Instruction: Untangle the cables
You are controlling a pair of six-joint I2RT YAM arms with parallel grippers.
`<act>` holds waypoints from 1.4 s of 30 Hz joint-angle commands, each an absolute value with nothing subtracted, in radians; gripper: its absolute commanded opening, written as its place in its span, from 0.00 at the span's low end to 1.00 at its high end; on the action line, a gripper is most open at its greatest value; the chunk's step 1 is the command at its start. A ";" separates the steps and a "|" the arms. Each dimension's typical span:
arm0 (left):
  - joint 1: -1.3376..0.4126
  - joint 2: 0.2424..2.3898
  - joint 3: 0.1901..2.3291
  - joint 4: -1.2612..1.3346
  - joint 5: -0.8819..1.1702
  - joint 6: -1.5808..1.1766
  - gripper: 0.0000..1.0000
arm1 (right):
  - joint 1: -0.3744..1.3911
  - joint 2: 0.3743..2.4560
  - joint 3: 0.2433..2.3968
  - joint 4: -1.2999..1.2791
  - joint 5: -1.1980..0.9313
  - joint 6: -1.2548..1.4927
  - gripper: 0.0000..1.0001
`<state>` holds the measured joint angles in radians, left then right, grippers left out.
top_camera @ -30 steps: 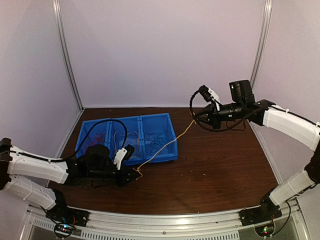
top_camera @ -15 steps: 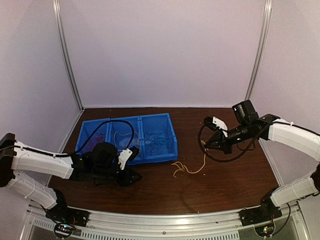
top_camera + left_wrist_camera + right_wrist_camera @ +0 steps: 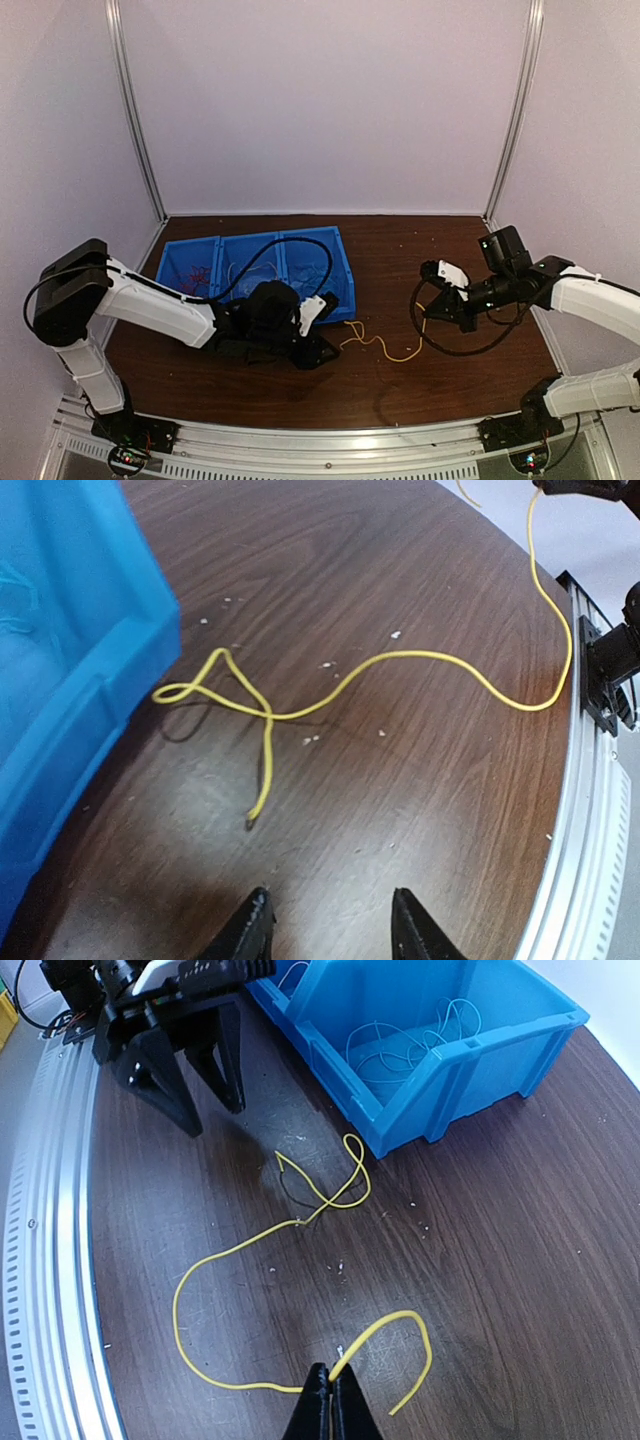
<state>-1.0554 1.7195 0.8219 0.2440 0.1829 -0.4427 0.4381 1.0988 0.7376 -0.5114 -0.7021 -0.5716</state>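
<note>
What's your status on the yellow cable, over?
Left gripper open, empty. Right gripper shut on yellow cable. Cable slack on table, looped near blue bin. Nothing blocking.

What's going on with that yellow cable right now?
The right gripper is shut on the yellow cable near one end. The rest lies slack across the table, with a small loop beside the blue bin. The left gripper is open and empty, low over the table just short of the cable's other end. The bin holds light blue cables.
</note>
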 commanded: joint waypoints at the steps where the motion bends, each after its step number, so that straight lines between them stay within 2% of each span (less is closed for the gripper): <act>1: -1.094 1.824 0.938 0.265 0.166 -0.392 0.42 | 0.425 1.085 0.719 -0.468 -0.684 -0.558 0.00; 4: -1.094 1.888 1.005 0.222 0.132 -0.376 0.43 | 0.422 1.079 0.711 -0.462 -0.691 -0.557 0.00; 8: -1.095 1.948 1.061 0.171 0.091 -0.361 0.38 | 0.419 1.077 0.709 -0.456 -0.698 -0.555 0.00; 13: -1.095 1.986 1.082 0.163 0.098 -0.345 0.18 | 0.414 1.075 0.707 -0.450 -0.700 -0.552 0.00; 17: -1.095 1.962 1.066 0.167 0.076 -0.346 0.08 | 0.408 1.075 0.706 -0.447 -0.701 -0.551 0.00; 19: -1.095 1.935 1.052 0.168 0.090 -0.338 0.07 | 0.405 1.075 0.704 -0.446 -0.700 -0.551 0.00; 22: -1.095 1.883 1.027 0.145 0.079 -0.326 0.11 | 0.402 1.074 0.704 -0.445 -0.699 -0.551 0.00; 25: -1.095 1.863 1.033 0.071 0.035 -0.333 0.32 | 0.398 1.072 0.703 -0.444 -0.699 -0.549 0.00; 27: -1.095 1.877 1.047 0.034 0.016 -0.335 0.39 | 0.395 1.070 0.701 -0.441 -0.700 -0.548 0.00; 32: -1.095 1.952 1.114 0.027 -0.017 -0.314 0.43 | 0.388 1.066 0.700 -0.436 -0.700 -0.545 0.00; 38: -1.093 2.011 1.166 0.068 0.000 -0.296 0.23 | 0.378 1.065 0.698 -0.437 -0.705 -0.543 0.00; 42: -1.094 2.007 1.177 0.065 0.000 -0.286 0.00 | 0.367 1.065 0.698 -0.432 -0.700 -0.539 0.00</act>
<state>-1.0985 2.0075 1.1435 0.0338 0.0021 -0.3119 0.3820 1.0832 0.7063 -0.4519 -0.6991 -0.5503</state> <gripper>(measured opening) 0.080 0.005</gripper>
